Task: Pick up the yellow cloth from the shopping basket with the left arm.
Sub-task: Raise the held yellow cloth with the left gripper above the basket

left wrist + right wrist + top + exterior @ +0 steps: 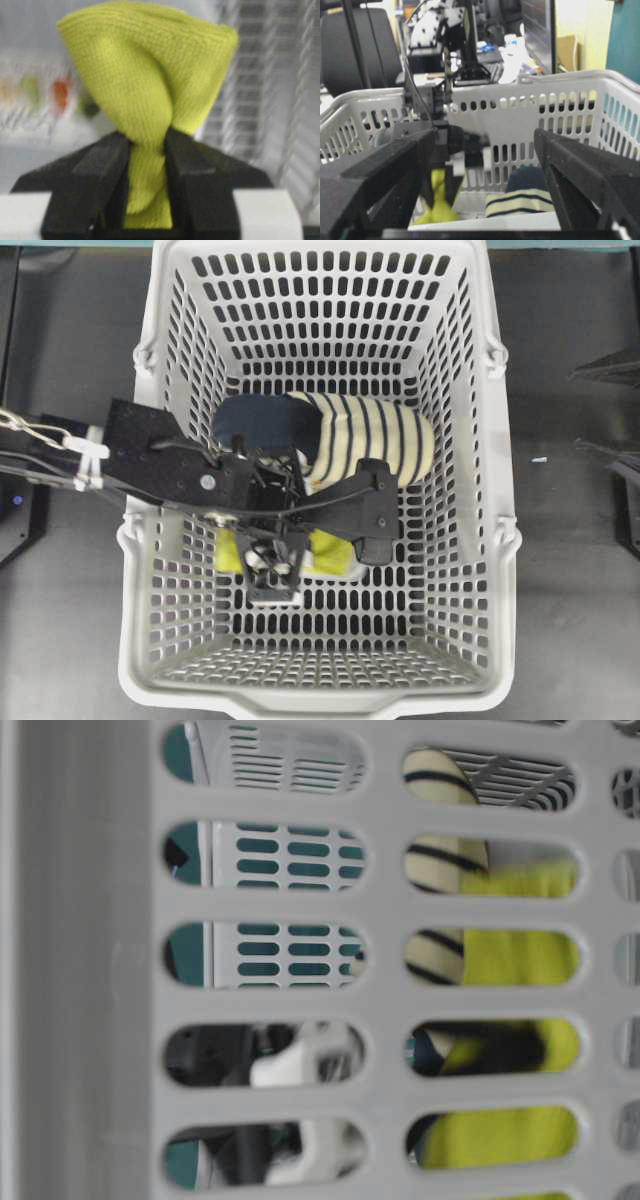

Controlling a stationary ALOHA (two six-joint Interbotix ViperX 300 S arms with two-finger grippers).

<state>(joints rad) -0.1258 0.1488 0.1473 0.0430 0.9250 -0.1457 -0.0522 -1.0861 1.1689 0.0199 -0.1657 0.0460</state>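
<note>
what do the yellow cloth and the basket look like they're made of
The small lime-yellow cloth pinched in the left tool looks like microfibre: matte, with a fine fuzzy knit, and it folds softly. The large light-grey slotted basket looks like moulded plastic: smooth, slightly glossy walls with even punched slots and a thick rim.

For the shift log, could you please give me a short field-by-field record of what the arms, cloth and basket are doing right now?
left gripper: shut on the yellow cloth, pinched between both fingers
yellow cloth: bunched below the jaws, inside the shopping basket
slipper: cream with navy stripes, lying in the basket beside the cloth
right gripper: open, outside the basket, holding nothing
lift: cannot tell whether the cloth has cleared the basket floor
</note>
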